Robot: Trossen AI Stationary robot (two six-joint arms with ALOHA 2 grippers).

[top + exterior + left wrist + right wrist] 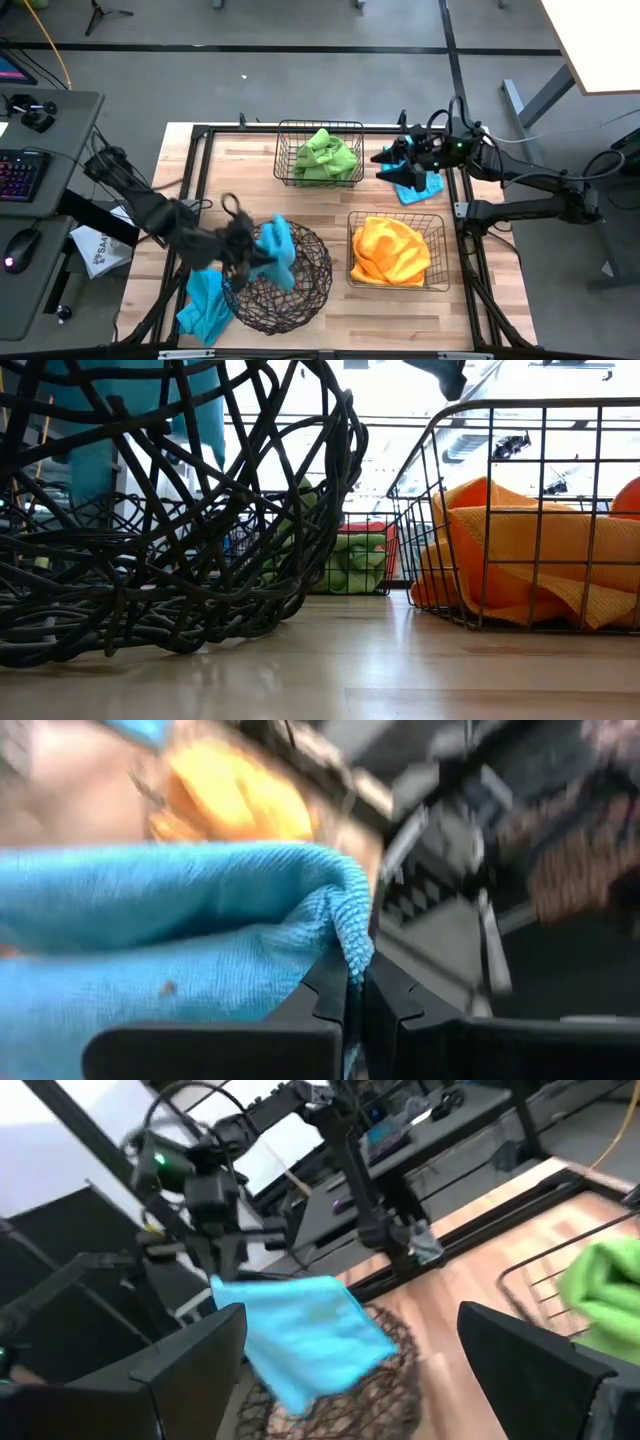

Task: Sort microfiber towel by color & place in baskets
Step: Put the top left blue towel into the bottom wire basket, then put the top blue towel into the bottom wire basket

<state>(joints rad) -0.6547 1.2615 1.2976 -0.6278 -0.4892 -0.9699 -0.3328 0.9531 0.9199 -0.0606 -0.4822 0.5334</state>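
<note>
On the wooden desk (330,205), a blue towel (279,248) is pinched in the closed left end effector (243,243) over the round basket (280,275). It should be dropped inside from there. Farther right, the right end effector (392,166) hangs open above another blue towel (418,187).

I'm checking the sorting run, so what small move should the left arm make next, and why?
Probably open the left gripper to drop its blue towel. It is shut on the towel, which hangs over the round wire basket, and no other basket holds blue.
</note>
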